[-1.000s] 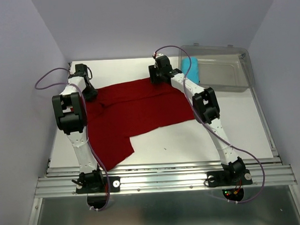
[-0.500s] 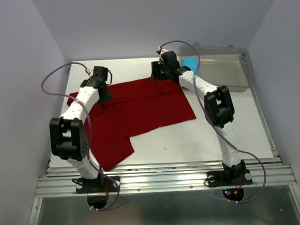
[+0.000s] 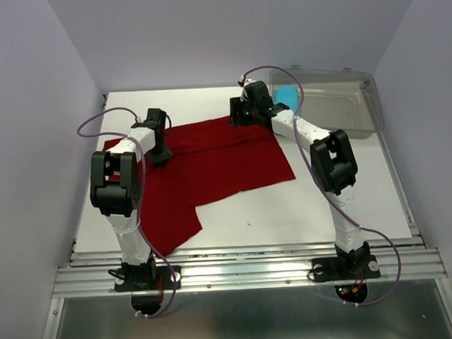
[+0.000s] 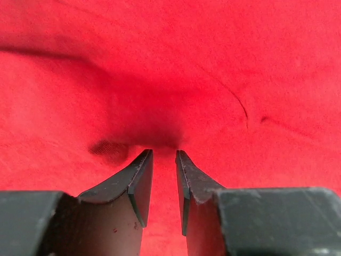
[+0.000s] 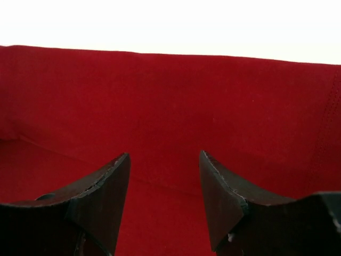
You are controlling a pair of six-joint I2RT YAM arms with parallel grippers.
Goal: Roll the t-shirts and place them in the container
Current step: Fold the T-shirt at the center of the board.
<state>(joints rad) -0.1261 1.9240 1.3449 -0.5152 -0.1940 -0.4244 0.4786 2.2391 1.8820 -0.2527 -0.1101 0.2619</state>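
Dark red t-shirt (image 3: 211,166): spread flat, table (image 3: 340,202) centre-left, toward far edge. Soft, light, limp; pinch at far hem. Left gripper (image 4: 164,152): narrow gap, tips at cloth pucker, hold unconfirmable. Right gripper (image 5: 164,154): wide apart, empty, over far hem. Cyan roll (image 3: 285,96): in clear bin (image 3: 363,126), far right corner.

The white table (image 3: 347,202) is carrying two things directly. A dark red t-shirt (image 3: 211,166) is lying spread flat across its left and middle, with one flap reaching toward the near edge. A clear plastic bin (image 3: 336,113) is sitting at the far right corner, near the shirt's far edge.
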